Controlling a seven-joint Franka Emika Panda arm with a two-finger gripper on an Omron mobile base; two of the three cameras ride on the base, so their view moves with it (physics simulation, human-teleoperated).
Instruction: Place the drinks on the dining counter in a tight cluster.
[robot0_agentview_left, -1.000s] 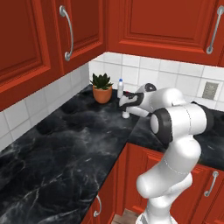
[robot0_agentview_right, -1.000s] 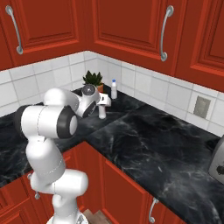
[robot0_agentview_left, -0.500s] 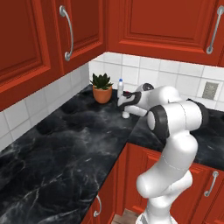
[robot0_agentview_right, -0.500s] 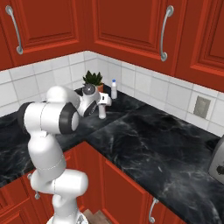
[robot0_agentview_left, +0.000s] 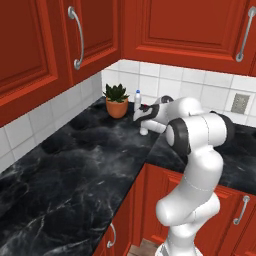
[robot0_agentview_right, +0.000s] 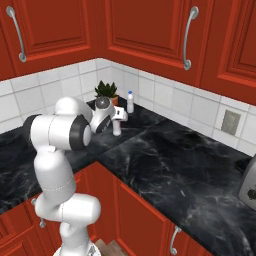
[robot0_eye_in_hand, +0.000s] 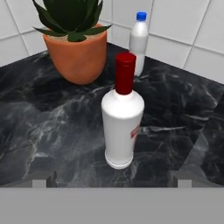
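Taking the white red-capped bottle (robot0_eye_in_hand: 123, 114) as the landmark, the potted succulent (robot0_eye_in_hand: 75, 43) stands behind it to the left in the hand view, close enough that a wide swing of the fingers could clip the pot. The bottle stands upright on the black tiled-wall worktop (robot0_eye_in_hand: 52, 131), centred ahead of the gripper (robot0_eye_in_hand: 112, 180), whose jaws are spread wide and hold nothing. Tall and narrow, it could tip if one finger touches first or the grip lands high on the neck. Behind it to the right, the small blue-capped bottle (robot0_eye_in_hand: 139, 41) waits against the tiles.
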